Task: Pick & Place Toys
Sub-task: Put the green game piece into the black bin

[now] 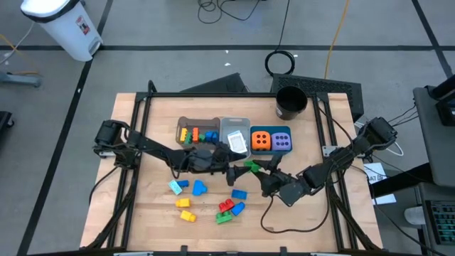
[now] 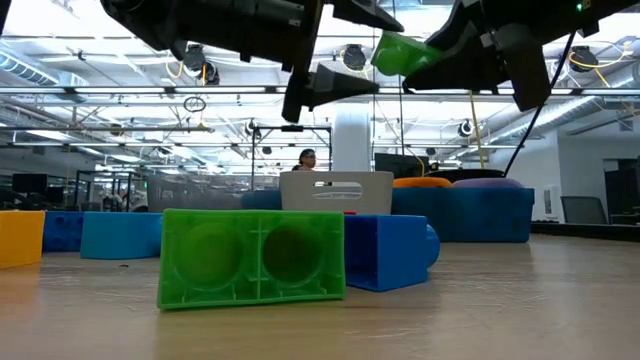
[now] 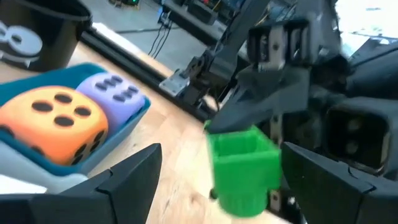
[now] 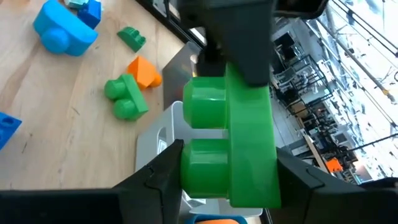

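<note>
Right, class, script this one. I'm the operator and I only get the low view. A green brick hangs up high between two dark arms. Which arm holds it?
Observer: The right tool holds the green brick. Its wrist view shows a finger on each side of the brick.
Operator: And the other arm?
Observer: The left tool is open and empty, and it points at that brick.
Operator: Where over the table are they?
Observer: From above, they are just in front of the teal bin, which holds the orange cube and the purple cube.
</note>
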### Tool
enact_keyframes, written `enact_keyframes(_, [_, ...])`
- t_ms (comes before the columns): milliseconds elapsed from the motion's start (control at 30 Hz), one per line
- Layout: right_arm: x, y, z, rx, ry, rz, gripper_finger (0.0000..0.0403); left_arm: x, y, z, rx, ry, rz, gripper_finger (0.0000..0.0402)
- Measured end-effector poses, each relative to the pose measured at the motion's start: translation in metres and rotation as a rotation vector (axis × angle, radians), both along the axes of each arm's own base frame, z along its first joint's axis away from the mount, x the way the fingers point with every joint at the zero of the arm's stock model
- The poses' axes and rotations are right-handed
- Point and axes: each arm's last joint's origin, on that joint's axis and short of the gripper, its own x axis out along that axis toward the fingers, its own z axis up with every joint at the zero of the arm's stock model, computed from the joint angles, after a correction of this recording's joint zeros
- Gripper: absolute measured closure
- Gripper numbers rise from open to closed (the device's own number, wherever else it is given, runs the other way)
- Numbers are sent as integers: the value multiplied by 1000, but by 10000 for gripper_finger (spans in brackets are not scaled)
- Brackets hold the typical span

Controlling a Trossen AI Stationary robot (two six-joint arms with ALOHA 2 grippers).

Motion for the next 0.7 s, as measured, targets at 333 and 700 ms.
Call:
enact_keyframes(333, [0,0,0,0,1,0,241,0,0,-1,-35,6,-8,69])
enact_keyframes(700, [0,0,0,1,0,0,241,10,-7,5,-33,2,-44,69])
